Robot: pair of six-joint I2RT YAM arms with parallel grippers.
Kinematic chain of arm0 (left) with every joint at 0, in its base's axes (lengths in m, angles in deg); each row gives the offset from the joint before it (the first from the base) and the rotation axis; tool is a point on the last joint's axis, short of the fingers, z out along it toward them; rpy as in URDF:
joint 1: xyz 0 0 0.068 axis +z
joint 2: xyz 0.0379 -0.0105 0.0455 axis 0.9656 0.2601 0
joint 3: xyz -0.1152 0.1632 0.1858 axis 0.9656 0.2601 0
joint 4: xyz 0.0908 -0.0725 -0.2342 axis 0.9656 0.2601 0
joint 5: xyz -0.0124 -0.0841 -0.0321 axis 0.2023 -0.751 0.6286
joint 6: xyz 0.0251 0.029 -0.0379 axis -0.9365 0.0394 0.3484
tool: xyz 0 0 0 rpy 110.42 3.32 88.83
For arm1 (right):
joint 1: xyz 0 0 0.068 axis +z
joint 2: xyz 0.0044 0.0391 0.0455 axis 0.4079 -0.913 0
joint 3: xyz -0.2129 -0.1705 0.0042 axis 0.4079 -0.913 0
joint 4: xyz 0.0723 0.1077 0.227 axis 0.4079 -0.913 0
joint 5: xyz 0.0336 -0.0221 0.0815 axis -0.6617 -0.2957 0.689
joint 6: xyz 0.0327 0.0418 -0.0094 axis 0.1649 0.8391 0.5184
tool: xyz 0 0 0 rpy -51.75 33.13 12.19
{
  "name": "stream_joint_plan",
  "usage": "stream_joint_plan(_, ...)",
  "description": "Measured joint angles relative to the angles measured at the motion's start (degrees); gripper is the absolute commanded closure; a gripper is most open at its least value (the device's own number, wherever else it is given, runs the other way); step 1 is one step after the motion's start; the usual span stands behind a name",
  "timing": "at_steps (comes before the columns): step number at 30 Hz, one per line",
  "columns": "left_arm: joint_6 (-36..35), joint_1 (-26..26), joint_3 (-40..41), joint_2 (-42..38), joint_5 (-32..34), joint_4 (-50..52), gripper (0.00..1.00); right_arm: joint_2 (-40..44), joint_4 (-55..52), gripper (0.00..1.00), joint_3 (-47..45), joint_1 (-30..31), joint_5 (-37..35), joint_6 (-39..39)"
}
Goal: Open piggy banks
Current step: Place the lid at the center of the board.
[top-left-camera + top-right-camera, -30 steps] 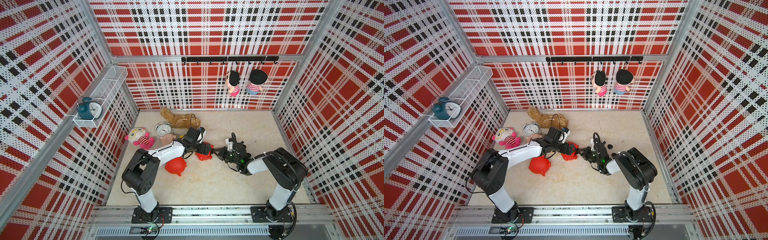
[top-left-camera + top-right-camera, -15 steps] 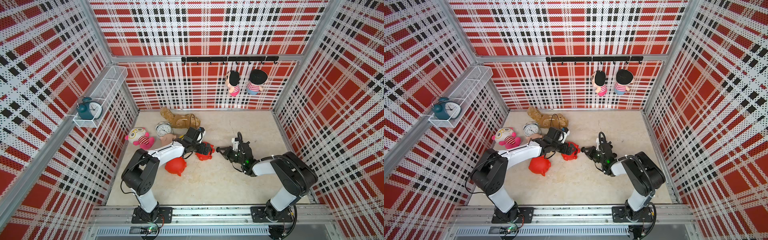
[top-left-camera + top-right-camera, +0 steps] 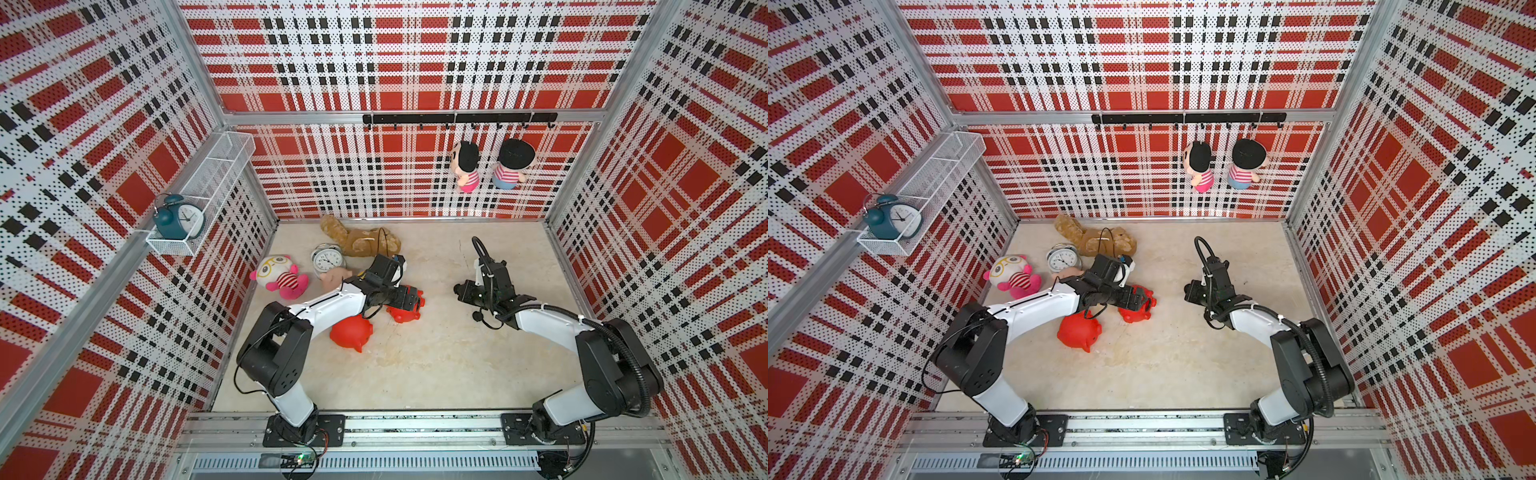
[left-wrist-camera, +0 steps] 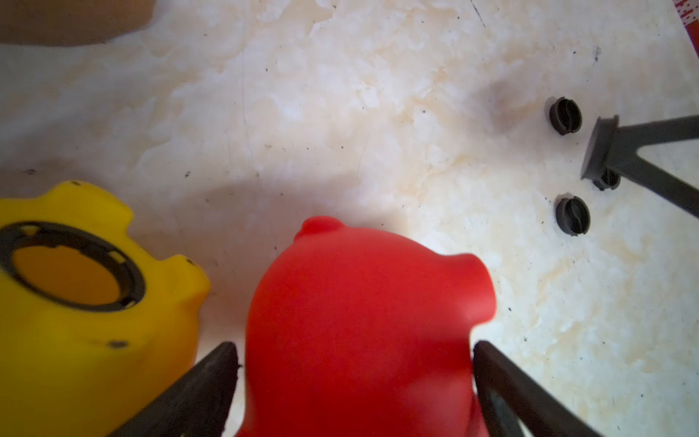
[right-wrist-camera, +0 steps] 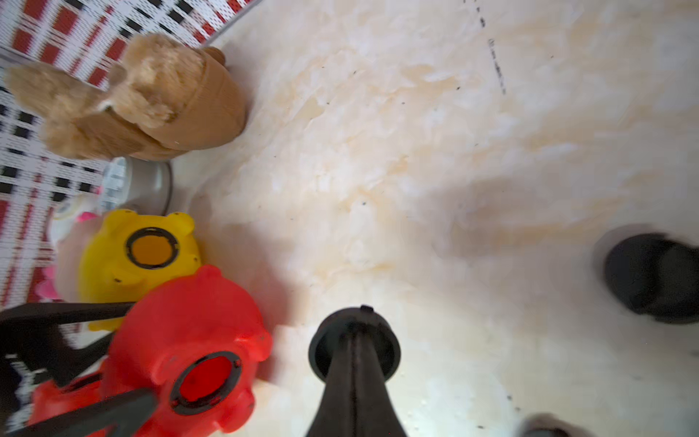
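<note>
Piggy banks: red pig (image 3: 402, 314), centre of frame on desk (image 3: 436, 374), belly hole unplugged, straddled by wide-spread left end effector (image 4: 353, 350); right end effector (image 5: 355, 340) pinches a black plug (image 5: 321, 344); next, presumably: drop plug, address second red pig (image 3: 352, 332).

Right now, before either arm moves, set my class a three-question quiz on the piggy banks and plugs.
1. True or false: the belly hole of the yellow piggy bank is open.
2. What does the right claw grip? A) a black plug B) a coin C) a spoon
3. In the left wrist view, how many loose plugs lie on the table?
Key: 1 true; 2 A; 3 three.
</note>
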Motion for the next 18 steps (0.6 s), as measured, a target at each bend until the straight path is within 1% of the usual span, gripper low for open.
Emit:
stream_joint_plan(3,-0.46,1.05,2.95,-5.11,0.24,-1.51,0.02,-2.27,-4.04,1.00,2.62,-0.66,-2.08,-4.00)
stream_joint_plan(6,-1.18,2.10,4.31,-8.57,1.20,-3.15,0.02,-4.61,-6.93,1.00,3.72,-1.51,-3.19,-6.56)
stream_joint_plan(12,-1.09,4.83,5.25,-10.78,2.60,-5.92,0.02,-7.37,-10.60,0.99,3.72,-2.82,-4.26,-8.66)
stream_joint_plan(14,-0.55,6.69,6.08,-11.80,2.54,-6.86,0.02,-7.76,-10.93,0.94,3.67,-2.97,-4.39,-8.76)
stream_joint_plan(16,0.15,8.46,6.97,-13.09,2.38,-7.87,0.02,-7.98,-10.97,0.88,3.69,-3.17,-4.46,-8.90)
stream_joint_plan(18,0.81,10.03,8.02,-14.49,2.32,-9.20,0.02,-8.02,-11.08,0.84,3.67,-3.30,-4.50,-9.22)
